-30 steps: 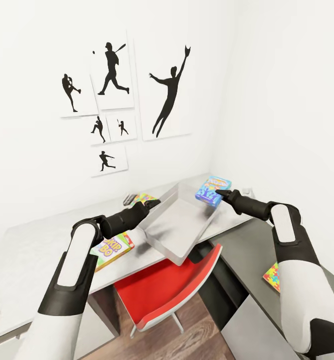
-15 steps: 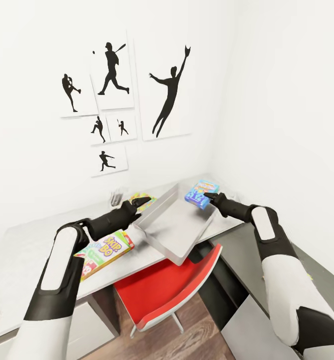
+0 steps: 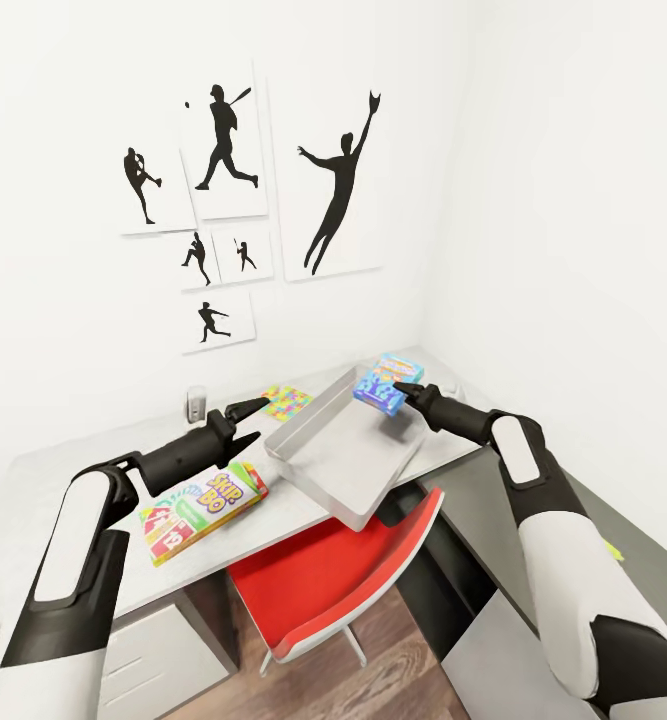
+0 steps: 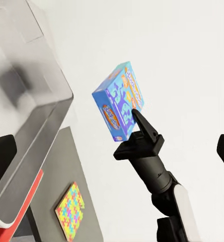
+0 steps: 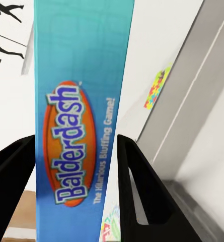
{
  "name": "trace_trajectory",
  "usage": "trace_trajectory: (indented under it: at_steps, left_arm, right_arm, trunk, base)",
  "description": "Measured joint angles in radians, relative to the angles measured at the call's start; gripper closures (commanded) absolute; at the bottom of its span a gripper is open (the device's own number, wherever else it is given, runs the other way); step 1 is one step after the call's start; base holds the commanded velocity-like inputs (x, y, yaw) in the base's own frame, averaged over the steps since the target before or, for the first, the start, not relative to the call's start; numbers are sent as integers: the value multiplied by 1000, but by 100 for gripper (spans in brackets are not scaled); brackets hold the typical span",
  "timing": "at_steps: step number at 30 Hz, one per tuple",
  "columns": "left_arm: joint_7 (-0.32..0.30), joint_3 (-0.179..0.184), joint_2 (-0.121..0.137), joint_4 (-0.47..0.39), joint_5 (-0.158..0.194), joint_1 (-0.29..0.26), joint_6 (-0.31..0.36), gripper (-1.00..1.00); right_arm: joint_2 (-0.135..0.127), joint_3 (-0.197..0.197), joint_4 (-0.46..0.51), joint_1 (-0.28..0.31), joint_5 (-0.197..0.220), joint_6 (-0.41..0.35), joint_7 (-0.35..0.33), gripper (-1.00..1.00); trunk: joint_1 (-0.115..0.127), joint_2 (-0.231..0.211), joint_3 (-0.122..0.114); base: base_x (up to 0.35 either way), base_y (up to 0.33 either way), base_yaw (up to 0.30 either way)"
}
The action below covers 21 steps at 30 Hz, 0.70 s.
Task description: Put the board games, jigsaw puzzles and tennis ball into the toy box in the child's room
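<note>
White walls with baseball silhouettes (image 3: 223, 150) back the table (image 3: 63, 480). Right gripper (image 3: 401, 390) clenches the blue game (image 3: 385, 383) above the toy box's (image 3: 343, 455) 1 o'clock corner. Left gripper (image 3: 251, 420), fingers spread and empty, hovers at the box's 9 o'clock; Skip-Bo (image 3: 201, 505) lies below it.

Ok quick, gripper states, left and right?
Left gripper: open, holding nothing, beside the toy box.
Right gripper: shut on the blue Balderdash box, held above the toy box.

Blue multicolour Balderdash box (image 3: 381, 383), orange oval logo; green-yellow-red Skip-Bo box (image 3: 201, 502); pale grey toy box (image 3: 345, 455); jigsaw sheet (image 3: 287, 402) apparently yellow-pink-blue-green; worktop (image 3: 63, 490) pale grey; chair seat (image 3: 325, 580) red.
</note>
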State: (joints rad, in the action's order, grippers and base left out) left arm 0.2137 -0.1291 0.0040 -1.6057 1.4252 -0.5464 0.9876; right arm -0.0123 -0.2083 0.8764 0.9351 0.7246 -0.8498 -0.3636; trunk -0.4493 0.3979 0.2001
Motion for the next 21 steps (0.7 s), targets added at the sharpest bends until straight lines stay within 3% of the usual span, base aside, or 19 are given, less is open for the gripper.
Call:
trace_trajectory:
  at_steps: [7,21]
  left_arm:
    - [-15,-6,7,0,6,6,3,-100]
    - [-17,-8,8,0,8,10,4,-100]
  right_arm:
    - [-4,5,5,1,3,-92,-14,100]
    - [-4,6,8,1,6,-146,-15,100]
  trunk:
    - [0,0,0]
    - [0,0,0]
  base:
    - [80,0,0]
    - [31,9,0]
